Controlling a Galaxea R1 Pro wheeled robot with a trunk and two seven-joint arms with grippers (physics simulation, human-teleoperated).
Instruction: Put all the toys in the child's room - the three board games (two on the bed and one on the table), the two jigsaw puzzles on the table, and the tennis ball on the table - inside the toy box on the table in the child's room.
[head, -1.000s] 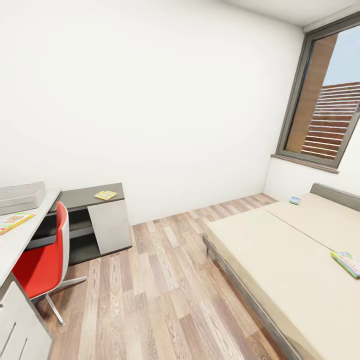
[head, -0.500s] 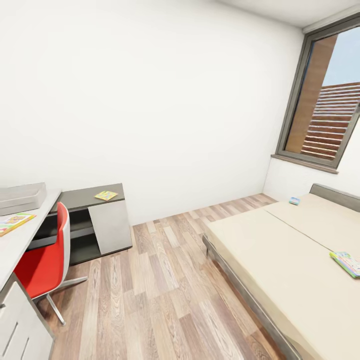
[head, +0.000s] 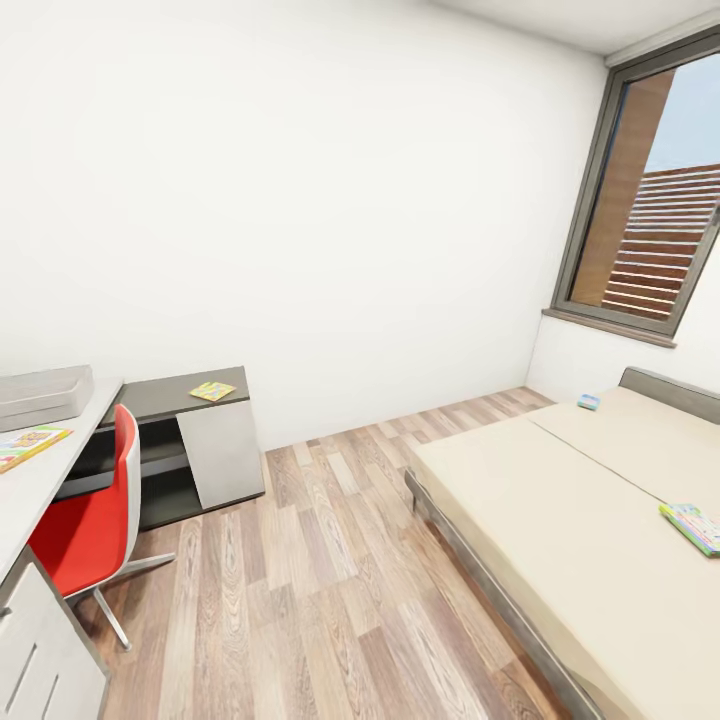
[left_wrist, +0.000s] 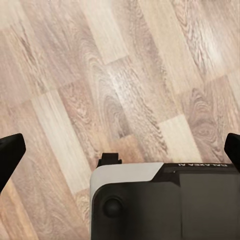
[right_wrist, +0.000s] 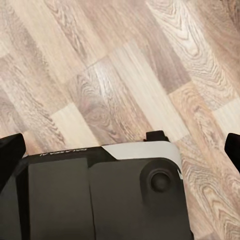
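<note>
Head view: child's room with wood-plank floor (head: 320, 560), white wall, window (head: 650, 200) at right. Table (head: 40, 480) along the left edge, its dark grey corner section (head: 170, 395) against the wall. Toy box (head: 42, 392) sits on the light top at far left. One jigsaw puzzle (head: 212, 390) lies flat on the dark section. A colourful flat board game (head: 28, 444) lies on the light top, near the toy box but apart from it. Red chair (head: 85, 525) is at the table. Bed (head: 600, 520) at right: one board game (head: 693, 527) near the picture's right edge, a small blue-green one (head: 590, 401) by the grey headboard.

Left gripper (left_wrist: 120, 155) wide open, black fingertips (left_wrist: 10, 152) at both picture edges, holding nothing, above the floor and the robot's base (left_wrist: 165, 200). Mirrored, unreadable lettering on the base. Right gripper (right_wrist: 120, 150) also spread wide, empty, over floor and base.
</note>
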